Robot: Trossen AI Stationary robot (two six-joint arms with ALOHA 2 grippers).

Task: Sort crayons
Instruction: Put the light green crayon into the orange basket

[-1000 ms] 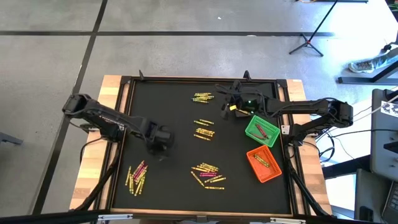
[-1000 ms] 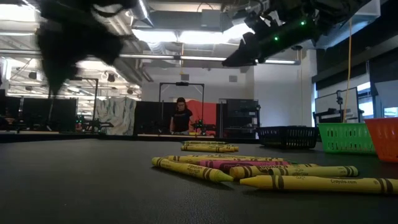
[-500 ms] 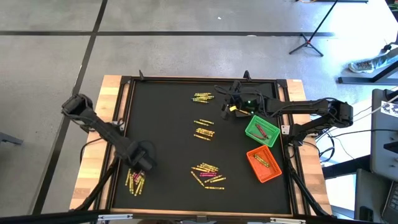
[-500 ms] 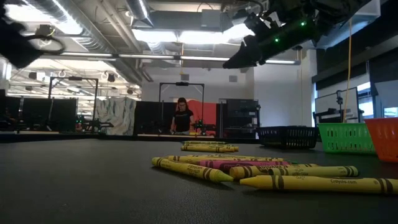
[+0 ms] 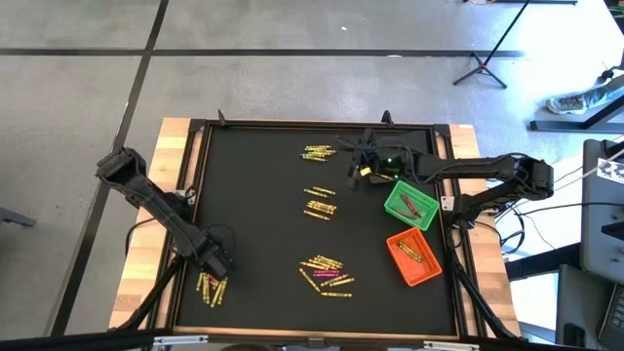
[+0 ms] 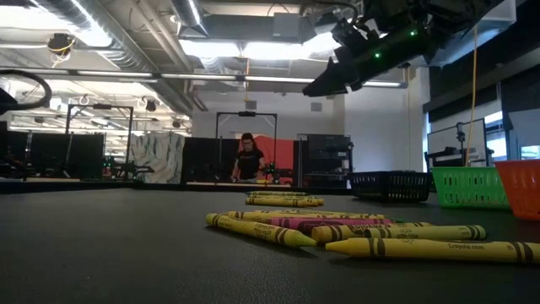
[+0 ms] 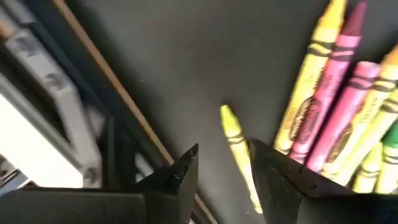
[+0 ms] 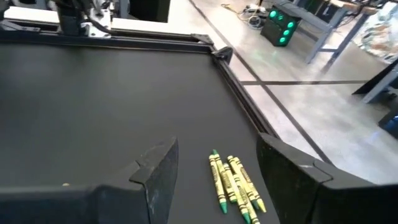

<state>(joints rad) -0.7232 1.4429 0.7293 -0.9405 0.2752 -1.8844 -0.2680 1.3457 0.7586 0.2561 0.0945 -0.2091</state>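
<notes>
Crayons (image 5: 327,273) thin, mostly yellow, some magenta, in scattered clusters on black table (image 5: 263,195), my left tool (image 7: 224,171) open, empty, over near-left cluster, my right tool (image 8: 214,168) open, empty, lab room behind

Crayons (image 5: 323,208): thin short sticks, mostly yellow, a few pink or red, lying flat in loose clusters. One cluster near the far edge (image 5: 317,152), two mid-mat, one spread near the front (image 5: 327,273), one at the front-left corner (image 5: 212,288). More inside the green and orange bins.
</notes>
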